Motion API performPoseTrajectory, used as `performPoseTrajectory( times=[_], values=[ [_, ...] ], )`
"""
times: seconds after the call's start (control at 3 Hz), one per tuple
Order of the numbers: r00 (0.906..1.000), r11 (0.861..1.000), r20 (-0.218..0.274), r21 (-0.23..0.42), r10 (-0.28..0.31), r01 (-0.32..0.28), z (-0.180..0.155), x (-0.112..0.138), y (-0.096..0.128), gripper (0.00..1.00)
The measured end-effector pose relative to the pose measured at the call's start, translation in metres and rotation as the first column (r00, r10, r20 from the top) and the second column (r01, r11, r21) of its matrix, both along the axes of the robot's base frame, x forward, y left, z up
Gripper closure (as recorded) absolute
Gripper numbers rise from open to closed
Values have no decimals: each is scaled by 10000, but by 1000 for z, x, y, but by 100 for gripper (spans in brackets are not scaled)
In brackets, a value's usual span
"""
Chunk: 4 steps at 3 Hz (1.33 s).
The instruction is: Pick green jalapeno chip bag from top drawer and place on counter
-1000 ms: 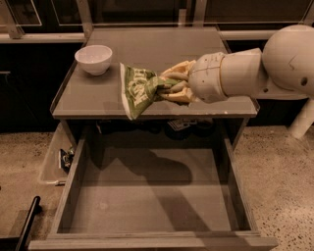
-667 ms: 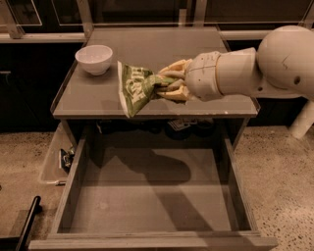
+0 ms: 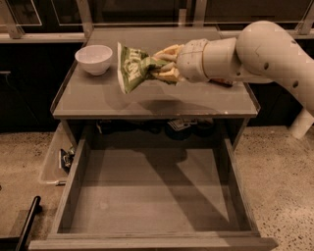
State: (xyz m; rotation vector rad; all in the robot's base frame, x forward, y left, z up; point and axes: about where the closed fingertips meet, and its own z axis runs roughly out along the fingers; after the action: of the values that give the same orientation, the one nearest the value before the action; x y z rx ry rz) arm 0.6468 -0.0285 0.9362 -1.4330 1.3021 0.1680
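A staged kitchen or break room, it seems: speckled stone floor (image 3: 279, 166), dark glass-fronted cabinets (image 3: 137, 10) behind the jaws, a white bowl (image 3: 93, 59) near them. The jaws hang over the grey table (image 3: 98, 100), its drawer (image 3: 122, 196) pulled open below, clamped on a bag (image 3: 131, 68).

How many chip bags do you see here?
1: the green jalapeno chip bag, held by the hand above the counter. Dark clutter under the counter may hide more.

The gripper (image 3: 164, 69), reaching from the right above the flat grey counter (image 3: 196, 100), grips the crinkled green jalapeno chip bag (image 3: 131, 68), right of a white bowl (image 3: 93, 59); the wide grey top drawer (image 3: 147, 196) juts out near, below.
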Motion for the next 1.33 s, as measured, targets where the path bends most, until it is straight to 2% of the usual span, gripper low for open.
performPoseTrajectory(
  times=[0.67,1.33],
  values=[
    [9971,9960,-319,546,-694,711,-16,49,-11,100],
    [9847,9881,-1130,626,-1329,1406,-38,76,-23,100]
  ],
)
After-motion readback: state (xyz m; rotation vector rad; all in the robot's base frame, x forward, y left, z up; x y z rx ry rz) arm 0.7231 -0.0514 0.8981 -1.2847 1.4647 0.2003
